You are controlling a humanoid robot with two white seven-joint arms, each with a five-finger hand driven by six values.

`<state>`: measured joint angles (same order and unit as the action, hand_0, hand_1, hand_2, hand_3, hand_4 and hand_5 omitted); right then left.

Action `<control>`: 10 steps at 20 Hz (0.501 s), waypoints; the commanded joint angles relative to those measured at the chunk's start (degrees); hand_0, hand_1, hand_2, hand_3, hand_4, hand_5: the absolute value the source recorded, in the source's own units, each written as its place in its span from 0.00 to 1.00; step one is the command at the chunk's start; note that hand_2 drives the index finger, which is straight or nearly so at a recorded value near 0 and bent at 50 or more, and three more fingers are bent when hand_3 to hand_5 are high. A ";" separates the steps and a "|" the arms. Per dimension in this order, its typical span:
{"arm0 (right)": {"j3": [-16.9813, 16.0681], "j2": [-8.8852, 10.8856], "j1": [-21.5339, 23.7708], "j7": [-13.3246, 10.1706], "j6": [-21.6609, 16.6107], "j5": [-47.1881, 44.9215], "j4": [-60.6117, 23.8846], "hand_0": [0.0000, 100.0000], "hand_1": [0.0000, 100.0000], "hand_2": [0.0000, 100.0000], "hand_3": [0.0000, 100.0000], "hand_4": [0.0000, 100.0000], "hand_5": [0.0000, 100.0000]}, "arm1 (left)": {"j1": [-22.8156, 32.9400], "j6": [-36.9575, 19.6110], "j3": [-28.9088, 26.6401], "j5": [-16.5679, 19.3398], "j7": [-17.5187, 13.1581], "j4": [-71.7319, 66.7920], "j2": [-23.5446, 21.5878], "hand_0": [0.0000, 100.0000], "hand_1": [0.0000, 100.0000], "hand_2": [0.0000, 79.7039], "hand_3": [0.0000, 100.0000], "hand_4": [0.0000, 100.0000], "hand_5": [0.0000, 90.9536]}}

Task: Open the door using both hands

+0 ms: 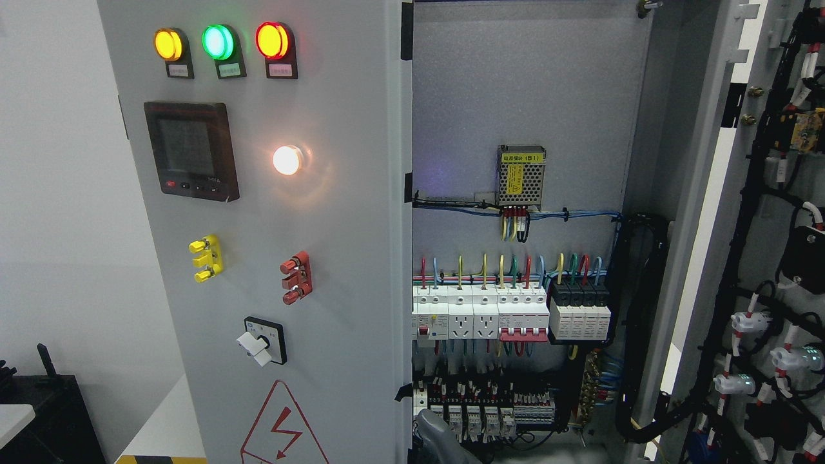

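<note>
The grey electrical cabinet has two doors. The left door (pixel 348 258) faces me and carries yellow, green and red lamps (pixel 218 42), a dark meter (pixel 191 150), a lit white lamp (pixel 287 160) and a rotary switch (pixel 263 340). The right door (pixel 760 270) is swung wide open at the picture's right, with its inner wiring showing. Between them the cabinet interior (pixel 528 96) lies open, with rows of breakers (pixel 480 312). A grey rounded part of a hand (pixel 438 438) pokes up at the bottom edge, just right of the left door's edge; I cannot see from which side its arm comes.
A power supply (pixel 521 175) and coloured wires hang on the back panel. Black cable bundles (pixel 638 322) run down the interior's right side. A black box (pixel 45 412) stands at the lower left by the white wall. A red lightning warning sign (pixel 283 428) marks the left door's lower part.
</note>
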<state>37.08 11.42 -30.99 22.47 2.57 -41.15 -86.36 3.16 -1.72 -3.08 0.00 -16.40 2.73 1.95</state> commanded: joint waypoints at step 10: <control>0.72 0.18 -0.83 1.43 0.59 -0.07 -0.30 0.00 0.00 0.00 0.00 0.00 0.00 | 0.00 0.31 0.26 1.05 0.49 0.08 0.16 0.00 0.00 0.00 0.00 0.04 0.00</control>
<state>37.56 11.52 -31.54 23.54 3.15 -41.16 -86.59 3.16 -1.70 -3.03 0.00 -16.40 2.75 2.06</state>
